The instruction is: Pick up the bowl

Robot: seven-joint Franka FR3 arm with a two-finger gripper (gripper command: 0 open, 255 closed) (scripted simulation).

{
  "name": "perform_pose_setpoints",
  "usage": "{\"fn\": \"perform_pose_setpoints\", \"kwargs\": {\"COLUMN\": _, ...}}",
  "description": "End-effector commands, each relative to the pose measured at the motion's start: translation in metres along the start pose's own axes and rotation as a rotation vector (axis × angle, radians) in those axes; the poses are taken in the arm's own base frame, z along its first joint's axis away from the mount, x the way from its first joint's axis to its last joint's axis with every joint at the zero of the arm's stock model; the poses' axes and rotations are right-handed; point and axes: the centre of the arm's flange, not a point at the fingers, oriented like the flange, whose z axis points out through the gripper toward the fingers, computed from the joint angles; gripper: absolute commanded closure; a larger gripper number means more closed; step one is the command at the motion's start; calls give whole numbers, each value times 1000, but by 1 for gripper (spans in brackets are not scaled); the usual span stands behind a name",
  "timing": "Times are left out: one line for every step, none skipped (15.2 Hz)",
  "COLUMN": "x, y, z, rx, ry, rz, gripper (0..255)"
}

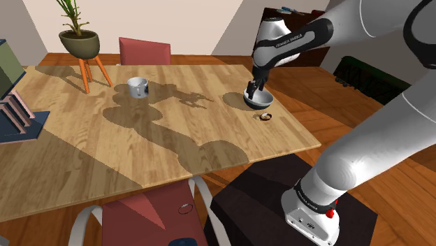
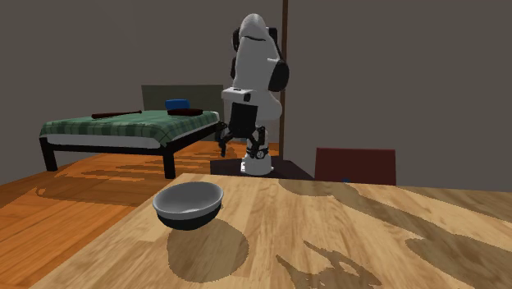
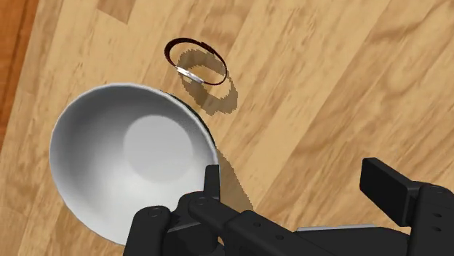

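A grey bowl [image 1: 259,100] with a pale inside stands upright on the wooden table [image 1: 105,140], near a side edge. My black gripper [image 1: 253,89] hangs just above it, fingers open and pointing down. In the wrist view the bowl [image 3: 124,160] lies below the gripper [image 3: 295,185]: one finger [image 3: 212,180] is over the bowl's rim and the other [image 3: 384,188] is over bare wood beside it. Nothing is held. In the second exterior view the bowl [image 2: 189,204] is in front, with the gripper [image 2: 223,144] seen behind and above it.
A small dark ring [image 1: 266,117] [image 3: 198,64] lies on the wood close beside the bowl. A grey mug [image 1: 138,87] stands mid-table, with a potted plant [image 1: 80,43] on an orange stand behind it. Red chairs [image 1: 144,50] [image 1: 150,213] flank the table. A bed [image 2: 123,127] stands beyond.
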Motion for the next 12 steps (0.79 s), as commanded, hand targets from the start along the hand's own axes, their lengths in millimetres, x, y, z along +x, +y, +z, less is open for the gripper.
{"fn": "perform_pose_setpoints", "kwargs": {"x": 11, "y": 14, "z": 18, "rx": -8, "ry": 6, "rz": 3, "gripper": 0}}
{"fn": "perform_pose_setpoints", "kwargs": {"x": 17, "y": 21, "z": 26, "rx": -11, "ry": 8, "rz": 5, "gripper": 0}}
{"fn": "perform_pose_setpoints", "kwargs": {"x": 23, "y": 28, "z": 35, "rx": -15, "ry": 11, "rz": 7, "gripper": 0}}
{"fn": "perform_pose_setpoints", "kwargs": {"x": 29, "y": 36, "z": 43, "rx": -18, "ry": 13, "rz": 9, "gripper": 0}}
{"fn": "perform_pose_setpoints", "kwargs": {"x": 35, "y": 43, "z": 52, "rx": -22, "ry": 15, "rz": 10, "gripper": 0}}
{"fn": "perform_pose_setpoints", "kwargs": {"x": 41, "y": 50, "z": 60, "rx": -25, "ry": 18, "rz": 12, "gripper": 0}}
{"fn": "perform_pose_setpoints", "kwargs": {"x": 42, "y": 49, "z": 65, "rx": -25, "ry": 18, "rz": 12, "gripper": 0}}
{"fn": "perform_pose_setpoints", "kwargs": {"x": 42, "y": 49, "z": 70, "rx": -25, "ry": 18, "rz": 12, "gripper": 0}}
{"fn": "perform_pose_setpoints", "kwargs": {"x": 42, "y": 48, "z": 76, "rx": -25, "ry": 18, "rz": 12, "gripper": 0}}
{"fn": "perform_pose_setpoints", "kwargs": {"x": 42, "y": 47, "z": 81, "rx": -25, "ry": 18, "rz": 12, "gripper": 0}}
{"fn": "perform_pose_setpoints", "kwargs": {"x": 42, "y": 46, "z": 86, "rx": -25, "ry": 18, "rz": 12, "gripper": 0}}
{"fn": "perform_pose_setpoints", "kwargs": {"x": 42, "y": 45, "z": 91, "rx": -25, "ry": 18, "rz": 12, "gripper": 0}}
